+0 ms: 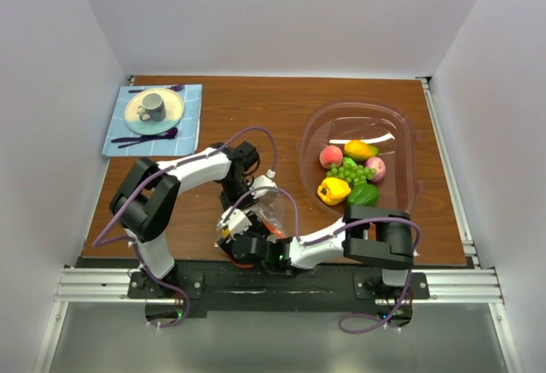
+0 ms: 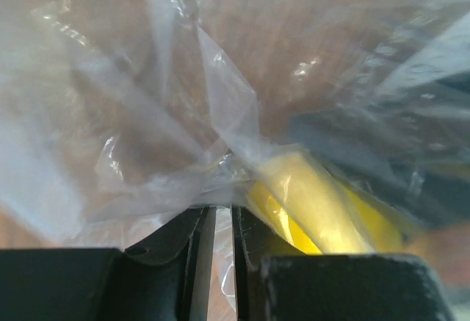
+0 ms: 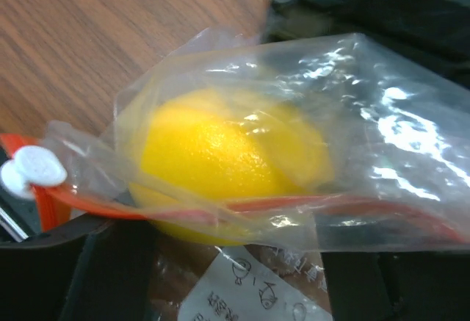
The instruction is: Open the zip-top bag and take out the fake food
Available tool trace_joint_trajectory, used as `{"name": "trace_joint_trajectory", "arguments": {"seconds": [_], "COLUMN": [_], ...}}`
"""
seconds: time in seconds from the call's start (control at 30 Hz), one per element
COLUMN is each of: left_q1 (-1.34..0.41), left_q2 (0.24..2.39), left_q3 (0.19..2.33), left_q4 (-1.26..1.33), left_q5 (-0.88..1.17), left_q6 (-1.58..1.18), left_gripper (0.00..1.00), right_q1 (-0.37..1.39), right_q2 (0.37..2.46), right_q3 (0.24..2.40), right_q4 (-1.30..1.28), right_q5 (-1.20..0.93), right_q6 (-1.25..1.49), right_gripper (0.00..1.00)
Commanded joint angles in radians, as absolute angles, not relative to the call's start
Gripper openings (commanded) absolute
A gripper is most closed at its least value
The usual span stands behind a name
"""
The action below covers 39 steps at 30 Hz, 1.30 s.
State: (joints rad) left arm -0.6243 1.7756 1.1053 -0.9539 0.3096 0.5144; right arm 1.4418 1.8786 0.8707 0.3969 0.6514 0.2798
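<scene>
Judged mostly done. Set at the right of the brown wooden table [image 1: 256, 100], the large pink-tinted clear oval tub [image 1: 341, 121]. Holds six glossy plastic toy fruits and vegetables [image 1: 350, 172]: a yellow pepper, a green pepper, green grapes, a peach, a mango and a small pink fruit, bunched together toward the near side. Left to do, apparently: getting out one last piece.

Next in size, the crinkly clear plastic zip-top bag [image 1: 271, 211], held near the table's front edge between both arms, well apart from the tub. Contains a single glossy yellow toy lemon [image 3: 220, 159]; nothing else visible inside. Mouth open or shut: impossible to tell. Across the bag below the lemon, an orange-red zip strip [image 3: 294, 207], with a small white slider [image 3: 29, 168] parked at one end.

Left gripper [image 2: 220, 214] clenched on a gathered fold of the bag's film, jaws almost touching. Right gripper [image 3: 235, 262] placed under the zip edge, jaws wide apart; pressing on the bag or free of it, cannot tell.
</scene>
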Motion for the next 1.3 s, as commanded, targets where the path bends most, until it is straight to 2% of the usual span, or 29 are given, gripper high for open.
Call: {"name": "trace_joint_trajectory", "arguments": {"seconds": [0.0, 0.07, 0.17, 0.37, 0.53, 0.67, 0.73, 0.83, 1.0, 1.07, 1.13, 1.23, 1.27], "left_q1": [-0.644, -0.640, -0.594, -0.430, -0.342, -0.305, -0.284, -0.258, -0.212, -0.198, -0.172, -0.147, -0.138], "left_q2": [1.753, 1.753, 1.769, 1.836, 1.865, 1.893, 1.904, 1.924, 1.971, 1.979, 1.982, 1.970, 1.950], "left_q3": [1.003, 0.965, 0.948, 1.003, 1.052, 1.068, 1.077, 1.097, 1.166, 1.210, 1.265, 1.348, 1.370], "left_q4": [-0.979, -0.945, -0.920, -0.875, -0.842, -0.789, -0.770, -0.743, -0.739, -0.739, -0.744, -0.791, -0.808], "left_q5": [0.374, 0.347, 0.318, 0.264, 0.213, 0.160, 0.130, 0.098, 0.046, 0.037, 0.035, 0.092, 0.128], "left_q6": [0.511, 0.508, 0.515, 0.514, 0.496, 0.465, 0.445, 0.417, 0.393, 0.373, 0.339, 0.310, 0.308], "left_gripper": [0.19, 0.19, 0.19, 0.16, 0.15, 0.13, 0.13, 0.12, 0.10, 0.10, 0.09, 0.10, 0.13], "right_q1": [1.427, 1.427, 1.427, 1.430, 1.431, 1.433, 1.431, 1.431, 1.428, 1.417, 1.387, 1.164, 1.116], "right_q2": [1.832, 1.809, 1.763, 1.638, 1.513, 1.373, 1.313, 1.169, 0.964, 0.922, 0.885, 0.864, 0.861], "right_q3": [0.845, 0.824, 0.799, 0.744, 0.671, 0.646, 0.649, 0.650, 0.696, 0.732, 0.771, 0.817, 0.822], "right_q4": [0.390, 0.385, 0.370, 0.296, 0.206, 0.089, 0.003, -0.144, -0.416, -0.477, -0.564, -0.640, -0.635], "right_q5": [0.718, 0.721, 0.724, 0.654, 0.533, 0.494, 0.503, 0.537, 0.772, 0.840, 0.937, 0.937, 0.928], "right_q6": [0.336, 0.350, 0.367, 0.402, 0.451, 0.480, 0.491, 0.491, 0.502, 0.497, 0.517, 0.549, 0.542], "right_gripper": [0.53, 0.47, 0.29, 0.17, 0.16, 0.26, 0.26, 0.26, 0.24, 0.28, 0.30, 0.31, 0.30]}}
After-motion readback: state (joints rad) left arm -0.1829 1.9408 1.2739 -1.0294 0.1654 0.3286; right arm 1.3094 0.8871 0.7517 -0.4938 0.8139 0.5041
